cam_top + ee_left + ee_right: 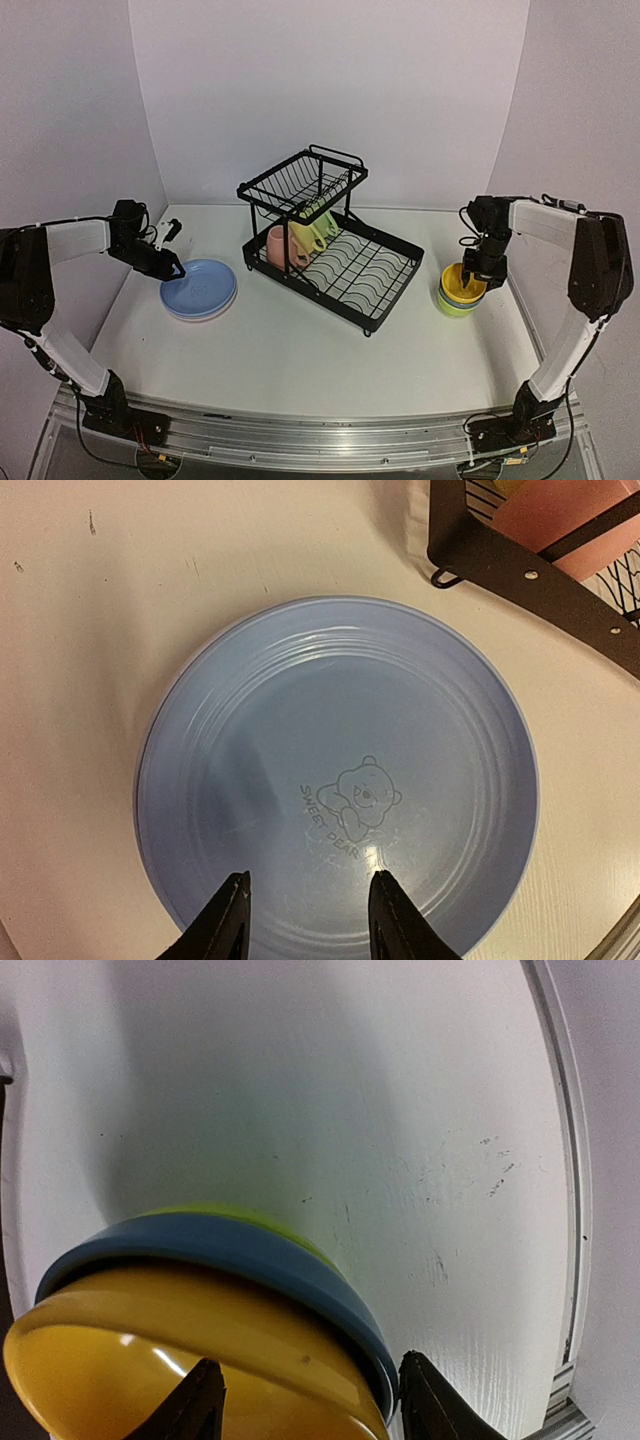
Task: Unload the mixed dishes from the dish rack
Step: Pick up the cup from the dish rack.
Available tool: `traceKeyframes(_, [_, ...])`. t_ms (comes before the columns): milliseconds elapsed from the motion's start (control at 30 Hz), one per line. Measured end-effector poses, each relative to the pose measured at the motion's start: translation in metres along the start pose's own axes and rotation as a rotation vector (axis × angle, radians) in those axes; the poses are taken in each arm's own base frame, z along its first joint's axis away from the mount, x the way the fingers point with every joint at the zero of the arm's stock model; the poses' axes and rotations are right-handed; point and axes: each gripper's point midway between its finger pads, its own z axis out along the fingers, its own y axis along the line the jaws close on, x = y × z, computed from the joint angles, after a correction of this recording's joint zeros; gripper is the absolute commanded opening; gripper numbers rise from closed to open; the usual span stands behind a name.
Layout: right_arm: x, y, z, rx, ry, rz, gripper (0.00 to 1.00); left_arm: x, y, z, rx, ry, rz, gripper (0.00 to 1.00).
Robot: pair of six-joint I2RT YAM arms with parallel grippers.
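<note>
The black wire dish rack (345, 262) stands mid-table. A pink mug (277, 246), a yellow mug (303, 238) and a pale-green mug (322, 224) sit in its lower tray under the upper basket. The blue plate (200, 286) lies flat on the table left of the rack, with a paler plate's rim showing under it. My left gripper (171, 268) is open and empty just above the blue plate's (340, 770) near edge. The yellow bowl (180, 1340) sits in the blue bowl (230, 1245), which sits in the green bowl (232, 1212), right of the rack. My right gripper (308, 1380) is open, its jaws straddling the stack's rim.
The rack's corner (520, 575) and the pink mug (560, 520) lie just beyond the plate in the left wrist view. The table's right edge rail (570, 1210) runs close to the bowl stack (460, 290). White walls enclose the back and sides.
</note>
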Motion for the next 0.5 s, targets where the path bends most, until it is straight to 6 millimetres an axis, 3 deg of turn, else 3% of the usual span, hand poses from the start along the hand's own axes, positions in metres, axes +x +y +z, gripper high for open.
traceKeyframes(133, [0.002, 0.003, 0.006, -0.007, 0.023, 0.000, 0.57, 0.000, 0.000, 0.000, 0.000, 0.001, 0.000, 0.40])
traceKeyframes(300, [-0.005, 0.003, -0.001, -0.009, -0.004, -0.002, 0.60, 0.001, -0.001, 0.000, 0.003, 0.007, -0.002, 0.40])
traceKeyframes(400, [-0.013, 0.000, -0.016, -0.003, -0.057, -0.018, 0.62, -0.005, -0.002, -0.003, 0.011, -0.005, 0.003, 0.44])
traceKeyframes(500, [-0.026, 0.000, -0.043, -0.026, -0.143, -0.044, 0.69, -0.014, -0.006, -0.008, 0.030, -0.028, 0.020, 0.54])
